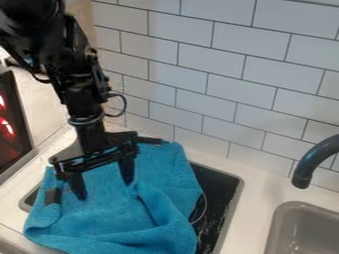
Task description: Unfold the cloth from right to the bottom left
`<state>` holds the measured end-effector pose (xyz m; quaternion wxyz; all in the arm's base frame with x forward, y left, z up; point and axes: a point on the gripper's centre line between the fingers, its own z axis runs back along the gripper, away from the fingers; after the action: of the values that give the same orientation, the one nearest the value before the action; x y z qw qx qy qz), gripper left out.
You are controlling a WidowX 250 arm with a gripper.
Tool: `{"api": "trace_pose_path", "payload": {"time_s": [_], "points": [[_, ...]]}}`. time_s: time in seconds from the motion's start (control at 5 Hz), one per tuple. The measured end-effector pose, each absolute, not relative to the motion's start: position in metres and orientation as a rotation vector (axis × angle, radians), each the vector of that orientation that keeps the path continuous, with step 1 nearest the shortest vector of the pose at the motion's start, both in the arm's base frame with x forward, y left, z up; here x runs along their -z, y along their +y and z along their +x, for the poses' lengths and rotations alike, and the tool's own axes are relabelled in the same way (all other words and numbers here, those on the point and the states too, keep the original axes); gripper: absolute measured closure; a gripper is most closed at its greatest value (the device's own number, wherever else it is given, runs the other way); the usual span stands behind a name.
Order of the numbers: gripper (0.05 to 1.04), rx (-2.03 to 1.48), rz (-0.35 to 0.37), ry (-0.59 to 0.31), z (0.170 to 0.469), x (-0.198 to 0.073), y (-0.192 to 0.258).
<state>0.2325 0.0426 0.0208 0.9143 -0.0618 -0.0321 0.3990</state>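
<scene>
From my seat, taking twelve o'clock as the top of the camera view, I have the black two-finger gripper (102,187) towards eight o'clock, hanging down over the blue, towel-like fabric cloth (99,223). Its two fingers stand spread, one on the nine o'clock side and one on the three o'clock side, with blue fabric visible between them. I can't tell from here whether either tip touches the weave. The black jointed arm (79,94) comes in from eleven o'clock.

The cloth lies around seven o'clock, rumpled, draped across a dark rectangular basin (225,188) and onto the pale countertop (255,203). A raised fold runs from near the finger on the three o'clock side down towards five o'clock. Past the cloth's three o'clock edge I see the dark basin, with a thin pale curved strand (203,211) over it.

Between four and five o'clock sits a grey sink (288,228), with a black curved faucet (308,166) nearer three to four. White rectangular wall tiles (212,89) stretch from twelve to three, and a dark panel with red glows (12,141) stands at nine.
</scene>
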Motion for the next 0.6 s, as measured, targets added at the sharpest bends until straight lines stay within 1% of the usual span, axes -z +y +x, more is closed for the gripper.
{"api": "trace_pose_path", "payload": {"time_s": [0.6], "points": [[0.083,-0.811,-0.122,-0.067,0.2323,-0.0208,0.0433]]}}
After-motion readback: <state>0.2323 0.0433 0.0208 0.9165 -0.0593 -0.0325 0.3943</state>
